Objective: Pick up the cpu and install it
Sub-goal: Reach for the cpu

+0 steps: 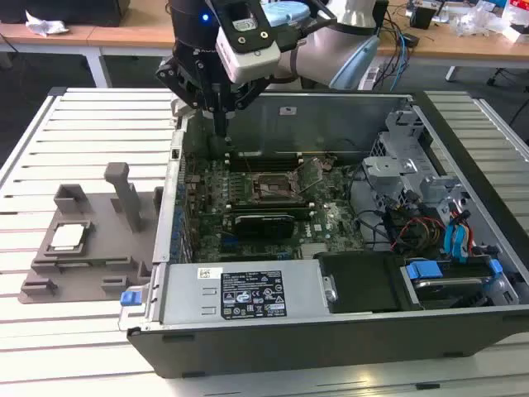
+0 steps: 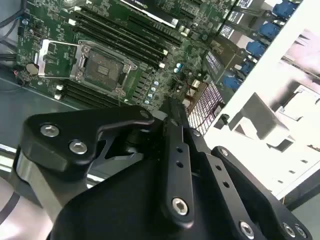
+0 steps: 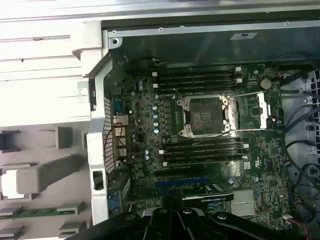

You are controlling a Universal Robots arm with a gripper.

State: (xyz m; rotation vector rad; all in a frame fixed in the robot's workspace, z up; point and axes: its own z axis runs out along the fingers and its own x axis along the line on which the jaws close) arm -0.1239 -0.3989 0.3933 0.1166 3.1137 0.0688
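Gripper state: the gripper (image 1: 221,131) points straight down with its jaws drawn narrow, apparently closed on nothing.
Gripper position: it hangs above the rear edge of the motherboard (image 1: 331,219), inside the open computer case (image 1: 331,322).
Cpu: the cpu (image 1: 68,237) lies flat on the gray tray (image 1: 91,269), well apart from the gripper, lower than its tips and on the far side of the case wall.
Socket: the socket (image 1: 273,190) sits below the gripper and near it. It is bare, and its metal cover (image 3: 250,111) is swung open beside it.
Step in hand: judging by this, the pick-up is not yet done; the chip is untouched and nothing is installed.
What the pick calls for: jaws spread wider than the chip, squared to two opposite edges, and a level descent so the thin part lifts without tilting.
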